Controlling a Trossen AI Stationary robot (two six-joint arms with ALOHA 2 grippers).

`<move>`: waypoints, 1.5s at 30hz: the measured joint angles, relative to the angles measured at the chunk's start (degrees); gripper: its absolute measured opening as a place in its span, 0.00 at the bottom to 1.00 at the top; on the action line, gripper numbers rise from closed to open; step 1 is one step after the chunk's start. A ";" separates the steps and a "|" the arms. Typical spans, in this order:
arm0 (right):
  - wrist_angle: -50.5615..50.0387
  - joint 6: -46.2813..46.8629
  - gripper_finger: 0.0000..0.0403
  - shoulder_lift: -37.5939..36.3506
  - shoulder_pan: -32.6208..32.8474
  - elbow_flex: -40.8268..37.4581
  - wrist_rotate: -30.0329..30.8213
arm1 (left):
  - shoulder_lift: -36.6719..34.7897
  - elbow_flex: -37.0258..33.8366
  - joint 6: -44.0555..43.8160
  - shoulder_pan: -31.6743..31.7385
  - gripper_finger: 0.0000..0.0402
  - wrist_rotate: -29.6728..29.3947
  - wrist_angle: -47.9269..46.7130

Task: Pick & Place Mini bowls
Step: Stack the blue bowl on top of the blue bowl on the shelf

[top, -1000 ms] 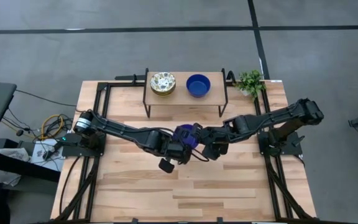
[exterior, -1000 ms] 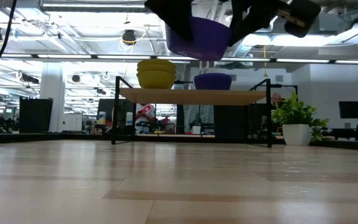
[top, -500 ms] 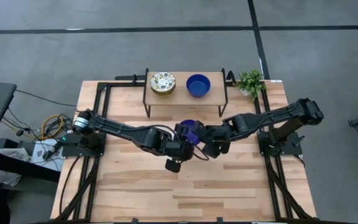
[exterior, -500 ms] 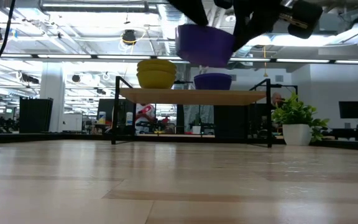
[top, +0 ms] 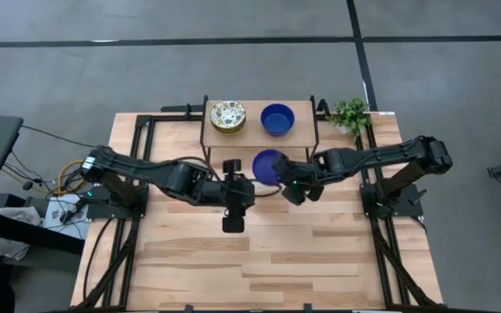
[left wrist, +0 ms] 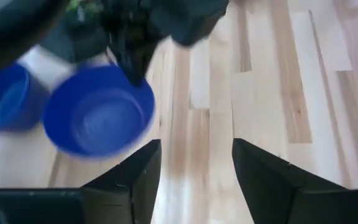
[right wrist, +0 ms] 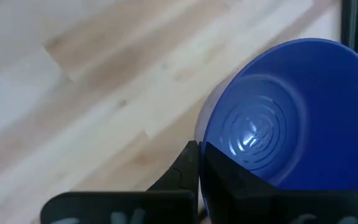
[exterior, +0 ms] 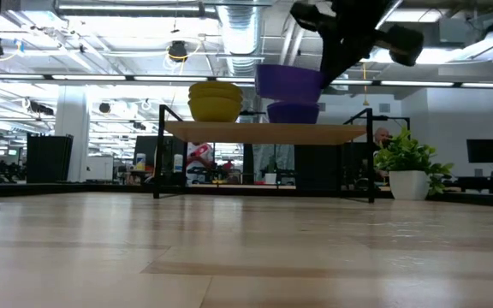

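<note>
Right gripper [top: 287, 178] pinches the glossy cobalt-blue mini bowl [top: 268, 166] aloft beside the wooden shelf [top: 298, 136]. Left gripper [top: 233, 165] open, empty. Shelf holds the speckled floral stack [top: 228, 116] and one blue bowl [top: 277, 119]; this one seems next.

The right arm extends from its base at the table's right edge toward the centre, elbow raised. The right gripper [top: 287, 176] is held above the table surface, its fingers [right wrist: 188, 163] clamped on the rim of a blue mini bowl [top: 269, 165]. The left arm reaches from the left edge toward the centre; the left gripper [left wrist: 194, 168] has its fingers [left wrist: 143, 169] spread apart, holding nothing.
</note>
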 joint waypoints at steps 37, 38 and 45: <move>-13.28 0.87 0.00 11.20 -28.61 24.57 -8.32 | -21.78 -48.42 -24.75 -0.42 0.29 -4.77 28.38; -13.92 1.70 0.00 11.51 -28.95 25.34 -9.88 | -22.50 -49.33 -25.59 -0.50 0.29 -4.68 28.83; -18.21 3.68 0.00 11.70 -29.35 27.43 -12.87 | -26.73 -54.09 -26.42 -0.56 0.29 -4.66 31.09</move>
